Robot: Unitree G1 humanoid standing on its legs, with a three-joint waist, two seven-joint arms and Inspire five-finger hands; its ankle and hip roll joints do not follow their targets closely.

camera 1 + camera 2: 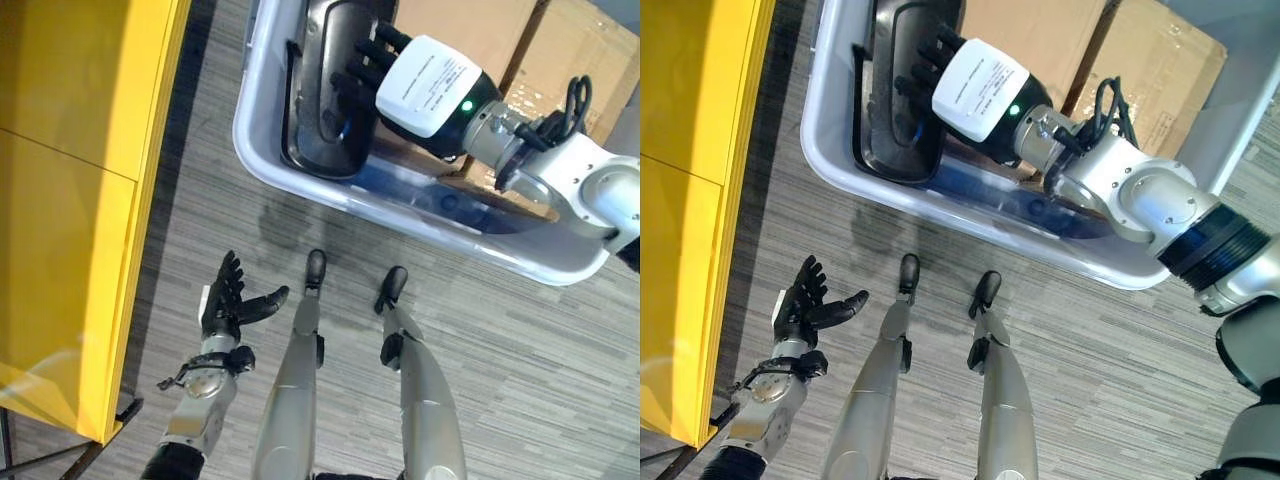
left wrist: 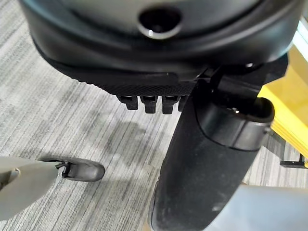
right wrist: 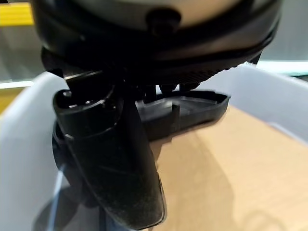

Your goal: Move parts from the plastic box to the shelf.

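A: What is the biggest thing here?

B: The yellow shelf (image 1: 70, 200). It fills the robot's left side, and its long edge runs along the grey carpet floor (image 1: 200, 230).

A: And the plastic box?

B: The plastic box (image 1: 262, 150) is pale and see-through, and it stands on the floor ahead, a little to the right. Its near rim runs at a slant. Inside it stand brown cardboard boxes (image 1: 1160, 80). Between the shelf edge and the corner of the box there is a strip of bare carpet.

A: Where is the part?

B: A black part (image 1: 320, 110), shaped like a shallow tray with a raised border, lies inside the box at its left end and leans on the near wall. In the right wrist view the same part (image 3: 192, 108) shows past the fingers, over the brown cardboard in the box.

A: What does the right hand do?

B: The right hand (image 1: 375, 65) reaches down into the box, and its fingers are at the part. From these views I cannot tell if they grip it or only touch it.

A: And the left one?

B: The left hand (image 1: 228, 298) hangs low over the open carpet, near the shelf but apart from it. Its fingers are spread wide, the thumb stands out to the side, and it holds nothing.
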